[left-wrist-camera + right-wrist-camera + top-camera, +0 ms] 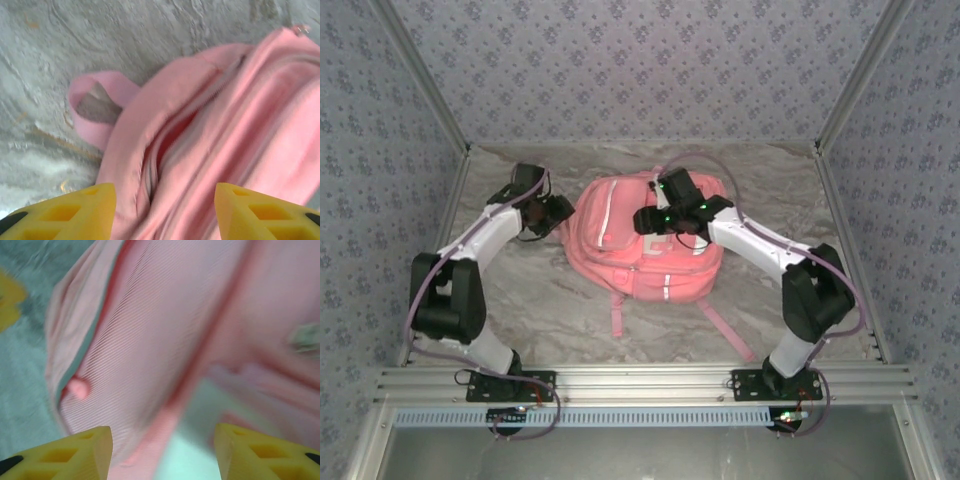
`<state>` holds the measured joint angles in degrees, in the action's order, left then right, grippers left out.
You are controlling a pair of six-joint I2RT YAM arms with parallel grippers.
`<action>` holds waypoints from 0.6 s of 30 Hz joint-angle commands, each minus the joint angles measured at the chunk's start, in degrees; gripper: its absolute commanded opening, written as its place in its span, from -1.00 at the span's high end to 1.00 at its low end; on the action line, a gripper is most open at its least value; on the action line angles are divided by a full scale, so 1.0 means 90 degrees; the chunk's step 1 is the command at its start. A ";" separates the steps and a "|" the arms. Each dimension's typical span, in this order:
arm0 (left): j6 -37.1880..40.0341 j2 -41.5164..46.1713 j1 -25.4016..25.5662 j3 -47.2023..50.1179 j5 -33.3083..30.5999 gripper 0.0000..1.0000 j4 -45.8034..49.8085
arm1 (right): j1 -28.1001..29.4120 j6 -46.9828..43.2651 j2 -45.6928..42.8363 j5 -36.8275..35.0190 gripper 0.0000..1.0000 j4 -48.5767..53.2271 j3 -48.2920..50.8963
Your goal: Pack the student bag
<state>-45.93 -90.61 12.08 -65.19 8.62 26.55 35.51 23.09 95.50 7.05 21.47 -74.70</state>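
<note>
1. Enclosure: walls papered in a small blue-grey floral print [620, 60] stand behind and to both sides of the backpack. An aluminium rail [640, 380] runs across in front of it.

2. Table [520, 300]: flat top with a grey marbled, veined surface. It lies under the backpack and is bare around it.

3. Student bag [630, 265]: a large soft pink fabric backpack with a rounded outline, lying flat at mid-table with its front panel up.
- Pale reflective strips [604, 225] cross the panel.
- Two pink straps [617, 315] trail from its near edge toward the rail.
- In the left wrist view a zip line [210, 92] parts into a dark slit, and a pink carry loop [90, 107] lies on the table beside the backpack's top.

4. Right arm [770, 250]: white and black links reaching over the backpack from its right and covering part of the front panel.

5. Left arm [470, 250]: same build, ending just beside the backpack's left edge.

6. Right gripper [655, 220] [162, 432]: its yellow moulded fingers [80, 450] are spread apart above blurred ribbed pink cloth. Nothing is clamped, and whether it touches the cloth cannot be told.

7. Left gripper [558, 212] [164, 192]: its yellow fingers [75, 212] are spread apart and aimed at the zip slit. It holds nothing.
</note>
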 commanded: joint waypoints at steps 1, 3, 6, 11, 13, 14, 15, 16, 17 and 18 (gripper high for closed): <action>0.0253 0.0637 0.0268 0.0527 0.0351 -0.09 -0.0069 | 0.0070 -0.0309 -0.0463 -0.0832 -0.17 0.0135 0.0039; 0.0361 0.0966 0.0473 0.0816 0.0340 -0.08 -0.0129 | 0.0131 -0.0049 -0.0405 -0.0631 -0.15 0.0279 -0.0269; 0.0399 0.1373 0.0621 0.1191 0.0203 -0.08 -0.0106 | 0.0140 0.0746 0.0157 0.0601 -0.20 0.0790 -0.1069; 0.0257 0.2298 0.0428 0.1840 0.0044 -0.03 -0.0048 | 0.0400 0.2100 0.0969 0.1240 -0.23 -0.0067 -0.1446; 0.0333 0.2666 0.0335 0.1922 -0.0065 -0.02 0.0123 | 0.0487 0.2325 0.1319 0.1231 -0.21 0.0064 -0.1720; 0.0412 0.2821 0.0291 0.1938 -0.0104 -0.02 0.0239 | 0.0501 0.2429 0.1477 0.1238 -0.20 0.0009 -0.1787; 0.0477 0.2945 0.0275 0.1937 -0.0133 -0.02 0.0347 | 0.0503 0.2530 0.1605 0.1230 -0.19 -0.0039 -0.1816; 0.0561 0.3069 0.0260 0.1935 -0.0161 -0.02 0.0453 | 0.0510 0.2590 0.1735 0.1220 -0.17 -0.0100 -0.1866; 0.0634 0.3189 0.0251 0.1940 -0.0190 -0.02 0.0548 | 0.0534 0.2595 0.1849 0.1219 -0.15 -0.0154 -0.1924; 0.0676 0.3277 0.0250 0.1952 -0.0200 -0.02 0.0615 | 0.0546 0.2606 0.1958 0.1249 -0.14 -0.0204 -0.1980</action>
<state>-42.48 -63.46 14.57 -48.10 8.05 28.88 40.29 42.41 111.04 16.73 20.40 -89.73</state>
